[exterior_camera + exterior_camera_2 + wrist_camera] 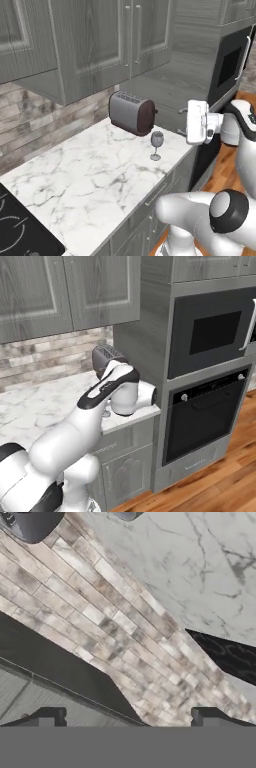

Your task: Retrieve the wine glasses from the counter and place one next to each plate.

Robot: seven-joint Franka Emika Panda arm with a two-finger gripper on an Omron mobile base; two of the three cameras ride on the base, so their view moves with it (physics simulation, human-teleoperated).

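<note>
Marble counter (85, 175) holds one wine glass (156, 145) beside the toaster (132, 113); the open, empty gripper (128, 716) should approach level, closing on the bowl.

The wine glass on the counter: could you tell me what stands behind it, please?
Directly behind the wine glass stands a dark toaster near the grey cabinet side. Both stand on the marble counter. The counter behind the toaster is covered by it.

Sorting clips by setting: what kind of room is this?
A home kitchen, rendered: a marble counter with a toaster and a wine glass, grey cabinets above, and a built-in oven.
</note>
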